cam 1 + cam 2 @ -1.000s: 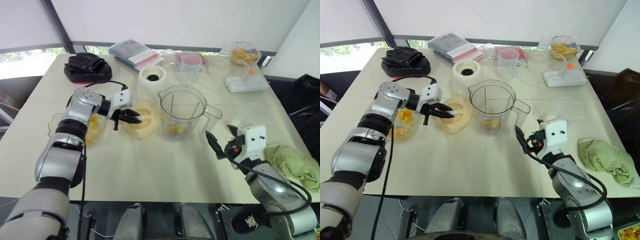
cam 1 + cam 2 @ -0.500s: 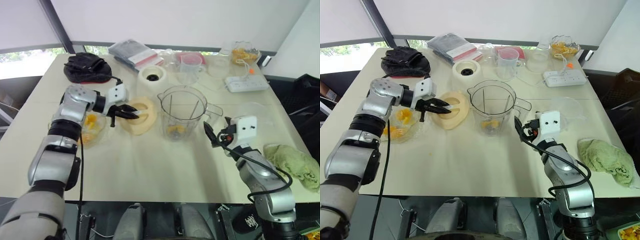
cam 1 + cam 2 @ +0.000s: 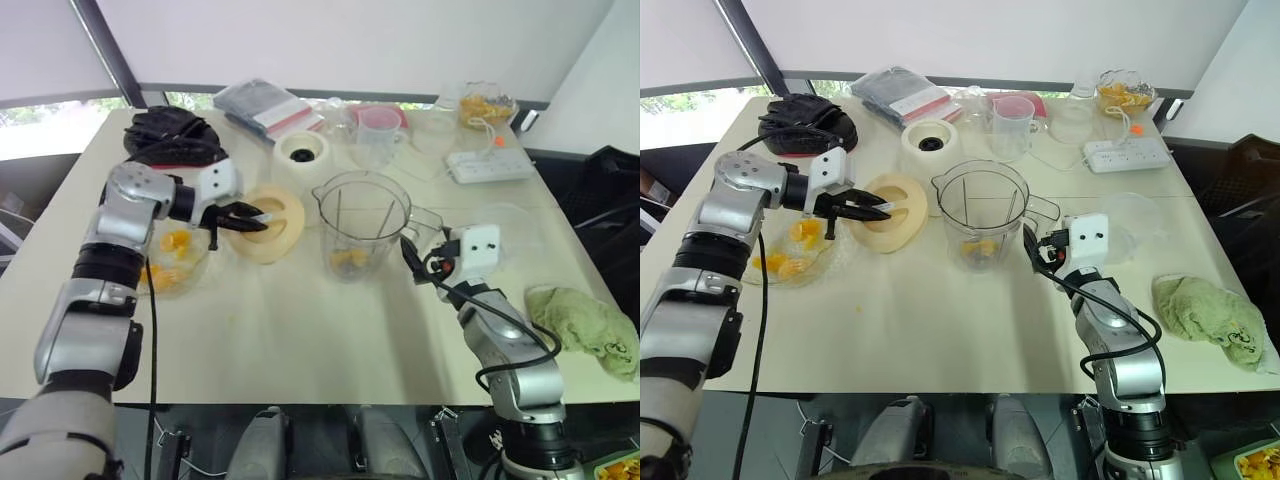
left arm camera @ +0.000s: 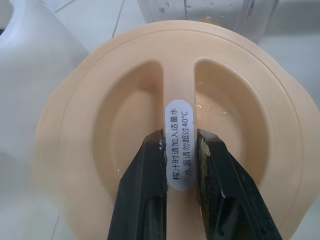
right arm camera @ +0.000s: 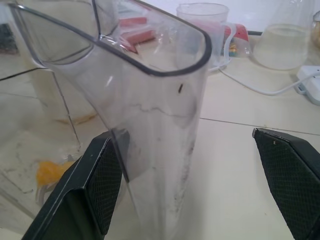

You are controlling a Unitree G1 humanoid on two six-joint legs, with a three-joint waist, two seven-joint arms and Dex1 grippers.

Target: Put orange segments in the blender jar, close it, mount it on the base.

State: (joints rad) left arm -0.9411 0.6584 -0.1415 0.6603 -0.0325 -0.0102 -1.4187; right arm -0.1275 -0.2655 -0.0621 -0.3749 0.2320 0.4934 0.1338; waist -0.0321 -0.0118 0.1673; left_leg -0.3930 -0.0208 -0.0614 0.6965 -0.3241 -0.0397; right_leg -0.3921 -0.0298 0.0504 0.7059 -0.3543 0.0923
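Observation:
The clear blender jar (image 3: pixel 362 220) stands mid-table with a few orange segments (image 3: pixel 350 258) at its bottom. Just left of it the cream lid (image 3: pixel 265 222) is held up in the air, tilted, and my left gripper (image 3: pixel 245 217) is shut on the lid's central rib (image 4: pixel 181 120), which carries a white label. My right gripper (image 3: pixel 412 262) is open at the jar's right side, its fingers (image 5: pixel 100 185) straddling the jar's handle (image 5: pixel 165 150) without pressing it. The white blender base (image 3: pixel 303 150) sits behind the lid. A clear container of orange segments (image 3: pixel 165 258) rests under my left forearm.
Along the far edge are a black bundle (image 3: pixel 170 135), plastic bags (image 3: pixel 270 105), a measuring cup (image 3: pixel 378 130), a glass flask (image 3: pixel 432 130), a bowl of orange pieces (image 3: pixel 482 105) and a power strip (image 3: pixel 490 160). A green cloth (image 3: pixel 585 325) lies at the right edge.
My right gripper has moved in toward the jar until its fingers flank the handle. My left gripper has lifted the lid a little higher, still holding it.

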